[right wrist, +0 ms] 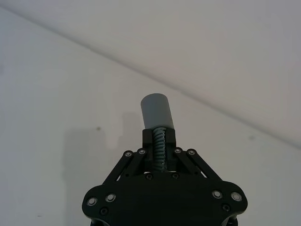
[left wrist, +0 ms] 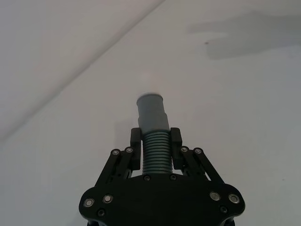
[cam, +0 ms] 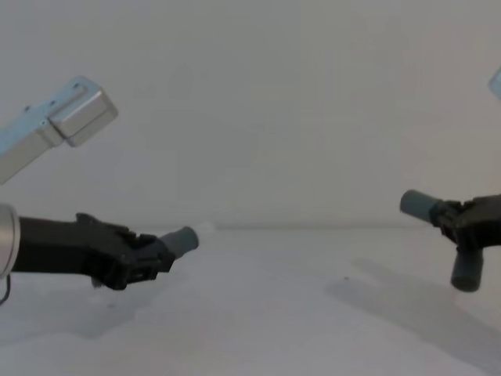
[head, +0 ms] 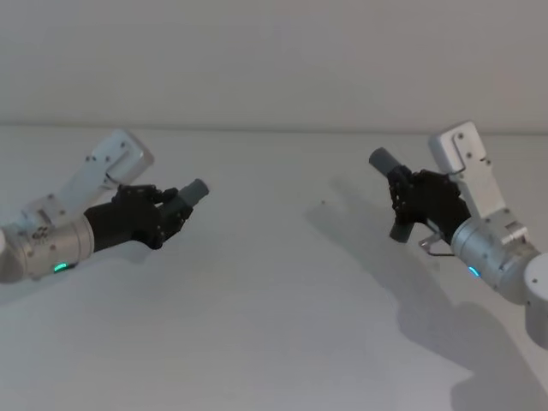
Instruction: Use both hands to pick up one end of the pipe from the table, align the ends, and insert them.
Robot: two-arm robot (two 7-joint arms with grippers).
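Note:
My left gripper [head: 175,205] is shut on the straight ribbed pipe piece [head: 195,190], held above the white table [head: 274,325]. Its smooth grey cuff [left wrist: 153,113] sticks out past the fingertips [left wrist: 136,141] toward the middle. My right gripper [head: 401,195] is shut on the bent elbow piece [head: 383,160]. One cuff [cam: 419,205] points left toward the other piece and the other leg [cam: 466,274] hangs down. In the right wrist view the cuff [right wrist: 157,110] stands out beyond the gripper [right wrist: 159,136]. A wide gap separates the two ends.
A white wall [head: 274,60] rises behind the table's far edge. Shadows of both arms lie on the surface, and a small dark speck [head: 323,203] marks the table between the grippers.

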